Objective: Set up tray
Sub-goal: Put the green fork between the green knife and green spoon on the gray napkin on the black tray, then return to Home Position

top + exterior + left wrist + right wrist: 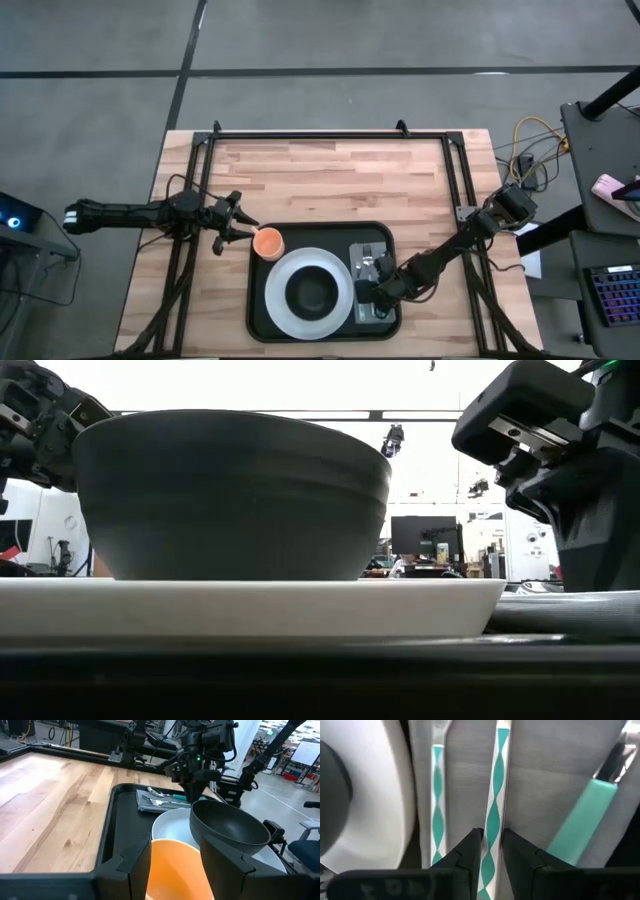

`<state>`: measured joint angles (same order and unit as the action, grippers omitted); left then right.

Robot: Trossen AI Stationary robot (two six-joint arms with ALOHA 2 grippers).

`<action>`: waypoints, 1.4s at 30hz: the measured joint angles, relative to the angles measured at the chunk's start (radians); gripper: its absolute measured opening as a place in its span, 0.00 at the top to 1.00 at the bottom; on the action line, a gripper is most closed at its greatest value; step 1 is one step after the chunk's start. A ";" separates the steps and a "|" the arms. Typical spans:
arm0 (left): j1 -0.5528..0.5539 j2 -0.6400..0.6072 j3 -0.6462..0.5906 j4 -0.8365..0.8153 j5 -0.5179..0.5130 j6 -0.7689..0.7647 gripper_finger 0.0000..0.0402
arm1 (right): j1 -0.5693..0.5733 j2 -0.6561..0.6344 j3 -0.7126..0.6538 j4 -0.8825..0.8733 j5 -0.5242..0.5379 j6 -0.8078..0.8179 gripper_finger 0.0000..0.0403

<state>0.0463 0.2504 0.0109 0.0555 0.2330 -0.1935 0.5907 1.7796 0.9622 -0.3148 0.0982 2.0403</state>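
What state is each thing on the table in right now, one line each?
tray: flat on the table, loaded.
white plate: on the tray, under the bowl.
dark bowl: upright on the plate, empty.
orange cup: upright at the tray's corner, near the left hand's fingers.
grey napkin: flat on the tray beside the plate.
cutlery: lying on the napkin, right hand astride one handle, jaws slightly apart.

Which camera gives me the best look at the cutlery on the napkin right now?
The right wrist view: two teal-patterned handles and a solid teal one fill it, the cutlery lying on the grey napkin. The left wrist view shows it small, under the right arm. The high view has it mostly covered by the right gripper. The low view hides it.
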 joint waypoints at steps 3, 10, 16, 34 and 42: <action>0.000 0.000 0.000 0.000 0.000 0.000 0.62 | -0.001 -0.013 0.011 -0.005 0.016 -0.023 0.83; 0.000 0.000 0.000 0.000 0.000 0.000 0.62 | -0.005 -0.083 0.016 -0.056 0.071 -0.059 0.82; 0.000 0.000 0.000 0.000 0.000 0.000 0.62 | -0.025 -0.186 0.016 -0.072 0.156 -0.155 0.80; 0.000 0.019 0.000 0.000 0.000 0.000 0.62 | -0.027 -0.455 0.047 -0.008 0.425 -0.837 0.81; 0.000 0.022 0.000 0.000 0.000 0.000 0.62 | -0.116 -0.537 0.037 0.268 0.387 -1.337 0.80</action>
<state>0.0461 0.2728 0.0109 0.0554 0.2332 -0.1934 0.4751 1.2426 0.9997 -0.0467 0.4850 0.7032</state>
